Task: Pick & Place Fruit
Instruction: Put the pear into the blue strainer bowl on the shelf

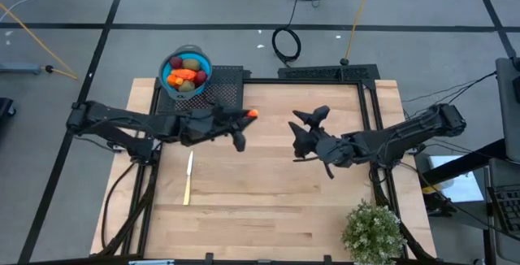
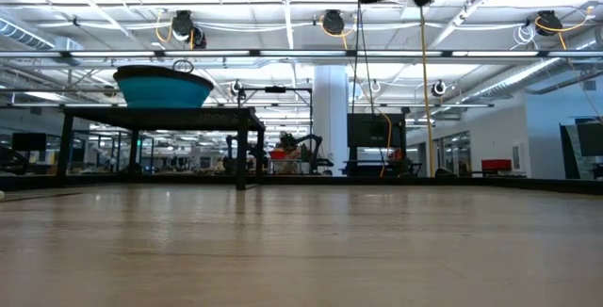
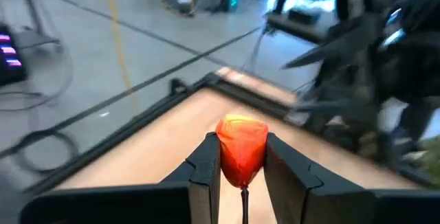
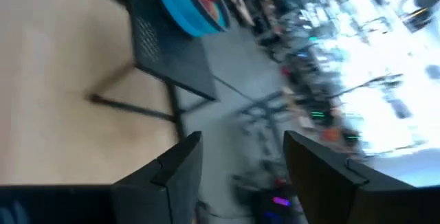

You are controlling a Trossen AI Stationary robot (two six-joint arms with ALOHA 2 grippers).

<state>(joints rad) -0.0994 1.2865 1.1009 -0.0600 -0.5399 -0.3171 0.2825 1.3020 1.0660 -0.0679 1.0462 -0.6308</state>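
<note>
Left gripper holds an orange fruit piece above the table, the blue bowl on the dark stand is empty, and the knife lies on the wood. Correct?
Not quite: the blue bowl already holds several fruit pieces, as the high view shows. The left gripper does hold the orange piece, and the knife lies on the wood.

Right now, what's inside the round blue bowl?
The round blue bowl holds a pile of fruit: dark red round pieces, orange ones and olive-green ovals. Anything beneath the top layer is covered, so it cannot be seen.

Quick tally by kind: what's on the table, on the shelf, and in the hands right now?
Fruit piece held in the left hand: 1, orange-red
Blue bowl of fruit, on the black shelf: 1
Pale knife: 1
Potted plant: 1
Right hand: open, holding 0
Total: 4
</note>
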